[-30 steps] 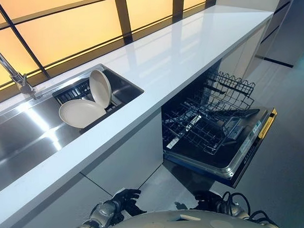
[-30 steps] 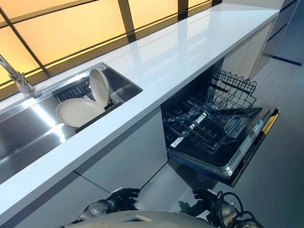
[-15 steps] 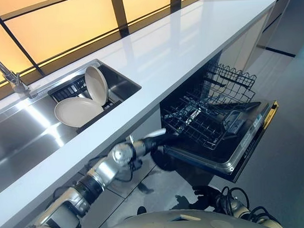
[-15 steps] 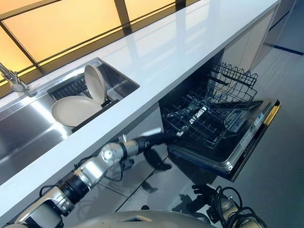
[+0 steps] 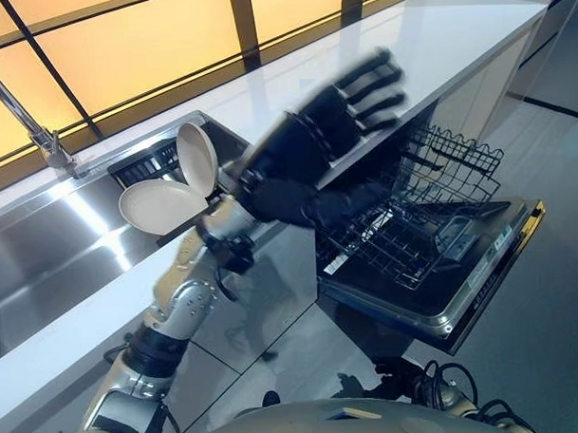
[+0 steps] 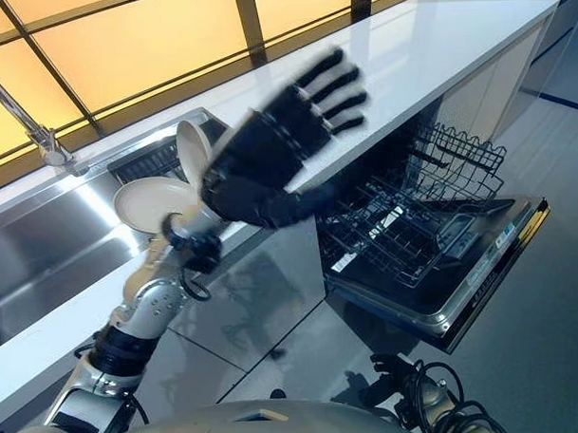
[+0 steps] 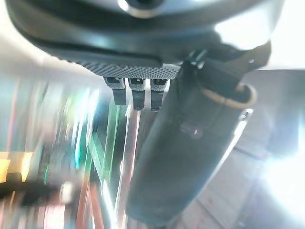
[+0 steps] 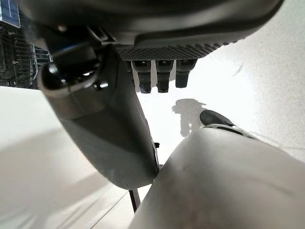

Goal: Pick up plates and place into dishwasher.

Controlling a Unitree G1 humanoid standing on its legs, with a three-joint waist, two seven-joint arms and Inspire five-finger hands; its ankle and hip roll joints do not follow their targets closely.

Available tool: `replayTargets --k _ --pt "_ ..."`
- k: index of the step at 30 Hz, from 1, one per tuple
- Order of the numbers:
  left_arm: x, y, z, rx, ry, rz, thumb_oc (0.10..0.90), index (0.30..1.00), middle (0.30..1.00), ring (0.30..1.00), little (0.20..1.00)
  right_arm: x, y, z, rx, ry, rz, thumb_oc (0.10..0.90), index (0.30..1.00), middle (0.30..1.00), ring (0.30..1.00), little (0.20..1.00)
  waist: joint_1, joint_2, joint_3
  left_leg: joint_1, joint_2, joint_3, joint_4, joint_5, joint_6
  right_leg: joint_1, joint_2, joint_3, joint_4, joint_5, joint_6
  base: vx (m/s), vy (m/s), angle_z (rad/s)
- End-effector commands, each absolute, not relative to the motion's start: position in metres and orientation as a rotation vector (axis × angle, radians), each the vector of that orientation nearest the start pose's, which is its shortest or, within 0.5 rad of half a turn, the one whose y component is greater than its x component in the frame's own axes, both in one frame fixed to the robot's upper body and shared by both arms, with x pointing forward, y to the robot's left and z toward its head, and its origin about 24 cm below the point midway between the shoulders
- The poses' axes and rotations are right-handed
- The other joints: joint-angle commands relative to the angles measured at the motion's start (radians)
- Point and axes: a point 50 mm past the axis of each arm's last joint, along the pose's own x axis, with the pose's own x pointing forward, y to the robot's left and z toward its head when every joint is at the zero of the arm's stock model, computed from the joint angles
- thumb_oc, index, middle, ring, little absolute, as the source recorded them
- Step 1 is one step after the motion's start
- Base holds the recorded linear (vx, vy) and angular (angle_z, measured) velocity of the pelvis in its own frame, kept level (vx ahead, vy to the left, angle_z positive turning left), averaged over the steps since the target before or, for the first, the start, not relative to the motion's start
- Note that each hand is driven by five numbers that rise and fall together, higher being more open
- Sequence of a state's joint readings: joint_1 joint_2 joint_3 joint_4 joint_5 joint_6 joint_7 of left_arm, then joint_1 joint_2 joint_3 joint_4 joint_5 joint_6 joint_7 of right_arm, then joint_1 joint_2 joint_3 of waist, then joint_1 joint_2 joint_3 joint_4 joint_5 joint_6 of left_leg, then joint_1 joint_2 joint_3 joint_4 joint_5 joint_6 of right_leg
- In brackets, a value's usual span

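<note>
While 2 plates sit racked, left hand moves fast (fingers spread).

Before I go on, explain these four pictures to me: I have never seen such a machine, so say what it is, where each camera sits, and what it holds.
This is a two-legged humanoid robot with dark fingered hands. Two pictures come from cameras in its head, looking down at a kitchen; two come from cameras on its wrists, very close to each hand. Its left hand is raised above the white counter, fingers spread, holding nothing. Its right hand hangs low over the floor, also empty. Two cream plates sit in the sink, one flat, one leaning. The dishwasher stands open with its rack pulled out.
</note>
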State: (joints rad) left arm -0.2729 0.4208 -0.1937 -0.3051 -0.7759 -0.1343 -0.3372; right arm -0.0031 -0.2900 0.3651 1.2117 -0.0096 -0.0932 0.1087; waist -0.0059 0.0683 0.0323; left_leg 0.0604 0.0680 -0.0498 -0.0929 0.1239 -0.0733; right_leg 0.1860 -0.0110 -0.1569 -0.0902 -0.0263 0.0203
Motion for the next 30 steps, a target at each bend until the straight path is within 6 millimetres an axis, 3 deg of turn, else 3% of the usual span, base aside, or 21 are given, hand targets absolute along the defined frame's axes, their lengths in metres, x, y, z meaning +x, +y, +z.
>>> replayTargets --k 1,2,8,14,20,30 --pt "0.251 0.193 0.235 0.151 -0.898 -0.253 0.800 0.900 0.900 0.900 0.900 0.080 -0.206 -0.166 -0.366 1.180 0.306 0.800 0.900 0.900 0.900 0.900 0.042 -0.067 -0.030 0.054 -0.101 0.041 0.006 -0.127 0.092 -0.062 -0.002 0.048 0.003 0.055 0.021 0.04 0.031 0.11" --pt "0.252 0.211 0.239 0.321 -0.894 -0.105 0.800 0.900 0.900 0.900 0.900 0.077 -0.208 -0.166 -0.364 1.187 0.301 0.800 0.900 0.900 0.900 0.900 0.051 -0.066 -0.036 0.053 -0.103 0.035 0.006 -0.126 0.091 -0.060 -0.003 0.042 0.003 0.052 0.021 0.05 0.033 0.16" --pt "0.254 0.286 0.258 0.892 -0.816 0.344 0.800 0.900 0.900 0.900 0.900 0.076 -0.216 -0.165 -0.379 1.201 0.304 0.800 0.900 0.900 0.900 0.900 0.071 -0.050 -0.051 0.046 -0.108 0.030 0.006 -0.121 0.089 -0.059 -0.012 0.024 0.003 0.049 0.023 0.03 0.056 0.17" --pt "0.250 0.329 0.275 1.269 -0.715 0.531 0.800 0.900 0.900 0.900 0.900 0.080 -0.219 -0.164 -0.399 1.192 0.316 0.800 0.900 0.900 0.900 0.900 0.079 -0.028 -0.053 0.042 -0.117 0.026 0.006 -0.121 0.093 -0.061 -0.026 0.014 0.003 0.056 0.031 0.02 0.069 0.13" --pt "0.255 0.350 0.275 1.589 -0.513 0.458 0.800 0.900 0.900 0.900 0.900 0.084 -0.227 -0.161 -0.431 1.191 0.334 0.800 0.900 0.900 0.900 0.900 0.078 -0.007 -0.049 0.046 -0.128 0.028 0.006 -0.122 0.098 -0.062 -0.039 0.009 0.008 0.062 0.044 0.02 0.072 0.09" --pt "0.274 0.347 0.265 1.849 -0.320 0.204 0.800 0.900 0.900 0.900 0.900 0.094 -0.238 -0.156 -0.462 1.176 0.340 0.800 0.900 0.900 0.900 0.900 0.065 0.013 -0.035 0.056 -0.139 0.039 0.006 -0.131 0.109 -0.070 -0.055 0.007 0.026 0.065 0.062 0.01 0.057 0.02"
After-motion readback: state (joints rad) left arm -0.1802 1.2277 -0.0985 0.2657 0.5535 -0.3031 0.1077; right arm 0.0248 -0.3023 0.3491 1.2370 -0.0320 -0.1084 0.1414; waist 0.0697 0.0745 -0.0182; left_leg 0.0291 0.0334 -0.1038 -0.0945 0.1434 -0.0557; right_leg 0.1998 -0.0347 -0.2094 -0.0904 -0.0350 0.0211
